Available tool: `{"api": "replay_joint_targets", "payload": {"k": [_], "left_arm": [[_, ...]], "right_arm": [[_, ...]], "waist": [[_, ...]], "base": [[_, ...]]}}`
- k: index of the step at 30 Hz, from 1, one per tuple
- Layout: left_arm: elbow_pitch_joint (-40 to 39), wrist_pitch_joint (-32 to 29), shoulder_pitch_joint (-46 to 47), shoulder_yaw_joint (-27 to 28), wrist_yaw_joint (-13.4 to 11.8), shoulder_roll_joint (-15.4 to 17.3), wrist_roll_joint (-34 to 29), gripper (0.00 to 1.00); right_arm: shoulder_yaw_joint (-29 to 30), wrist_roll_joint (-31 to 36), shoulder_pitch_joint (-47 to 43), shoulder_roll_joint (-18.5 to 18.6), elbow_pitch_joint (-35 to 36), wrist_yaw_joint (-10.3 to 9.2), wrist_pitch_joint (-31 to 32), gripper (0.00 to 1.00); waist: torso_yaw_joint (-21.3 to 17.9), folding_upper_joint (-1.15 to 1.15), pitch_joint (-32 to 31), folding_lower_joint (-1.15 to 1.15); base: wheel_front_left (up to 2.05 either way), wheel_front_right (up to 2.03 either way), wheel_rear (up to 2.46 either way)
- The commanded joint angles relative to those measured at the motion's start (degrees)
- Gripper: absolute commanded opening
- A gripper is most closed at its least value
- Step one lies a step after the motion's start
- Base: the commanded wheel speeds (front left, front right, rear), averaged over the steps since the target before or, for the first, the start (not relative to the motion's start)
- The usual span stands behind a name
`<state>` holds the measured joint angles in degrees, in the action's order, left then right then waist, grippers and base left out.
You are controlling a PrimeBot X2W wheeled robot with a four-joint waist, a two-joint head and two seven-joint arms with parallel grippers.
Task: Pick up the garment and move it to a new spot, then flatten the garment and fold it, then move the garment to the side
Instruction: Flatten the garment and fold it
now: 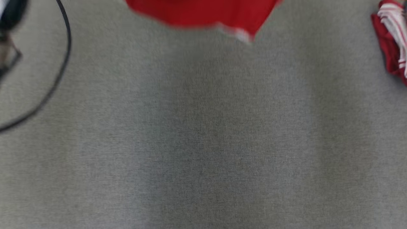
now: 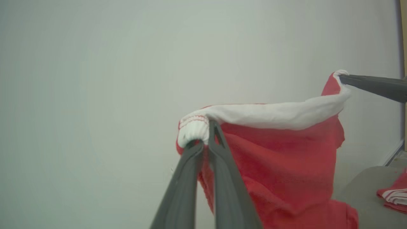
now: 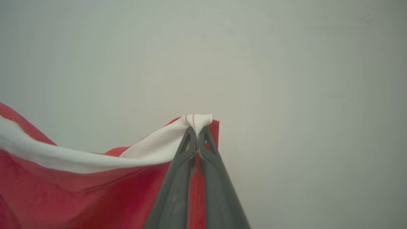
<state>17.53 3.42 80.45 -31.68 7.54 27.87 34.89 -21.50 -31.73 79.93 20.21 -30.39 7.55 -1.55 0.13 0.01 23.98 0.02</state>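
Both claws are clamped shut on the garment (image 2: 279, 152), one at each end of its white band: the left claw (image 2: 206, 128) has one corner, the right claw (image 3: 197, 127) has the other. That way the red cloth hangs spread between them, up in the air over the far middle of the tabletop (image 1: 203, 143). My guess is that's to let gravity pull out wrinkles before it's laid flat. Another red-and-white pile (image 1: 389, 44) sits far right, well apart.
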Motion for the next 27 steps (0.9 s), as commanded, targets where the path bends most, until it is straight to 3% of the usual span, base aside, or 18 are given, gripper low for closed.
{"api": "replay_joint_targets", "payload": {"k": [1, 7, 12, 20, 27], "left_arm": [[1.58, -0.67, 4.25, -0.59, -0.15, 0.26, 1.35, 0.0], [8.13, -0.44, 19.43, -4.1, -0.15, 0.28, 3.44, 0.0], [13.95, 0.7, 28.19, -8.58, -0.15, -0.62, 5.79, 0.0], [20.94, 4.11, 32.77, -14.25, -0.14, -1.93, 7.99, 0.0], [23.3, 8.24, 31.19, -19.32, -0.14, -1.31, 11.35, 0.0]], "right_arm": [[0.16, -0.66, 4.5, 0.04, -1.57, -0.17, 0.91, 0.0], [0.95, -1.39, 18.61, -0.11, -8.14, -0.17, 2.32, 0.0], [0.84, -1.33, 25.37, -1.08, -13.19, -0.17, 1.97, 0.0], [-0.45, -2.31, 28.02, -2.11, -17.58, -0.17, -0.89, 0.0], [-3.38, -4.24, 24.13, -1.93, -17.95, -0.17, -4.27, 0.0]], "waist": [[-1.87, -0.01, 8.41, -0.02], [-1.91, -0.01, 13.1, -0.02], [-2.19, -0.01, 15.83, -0.02], [-3.22, -0.01, 18.21, -0.02], [-4.1, -0.01, 19.12, -0.02]], "base": [[0.0, 0.0, 0.0], [0.0, 0.0, 0.0], [0.0, 0.0, 0.0], [0.0, 0.0, 0.0], [0.0, 0.0, 0.0]]}}
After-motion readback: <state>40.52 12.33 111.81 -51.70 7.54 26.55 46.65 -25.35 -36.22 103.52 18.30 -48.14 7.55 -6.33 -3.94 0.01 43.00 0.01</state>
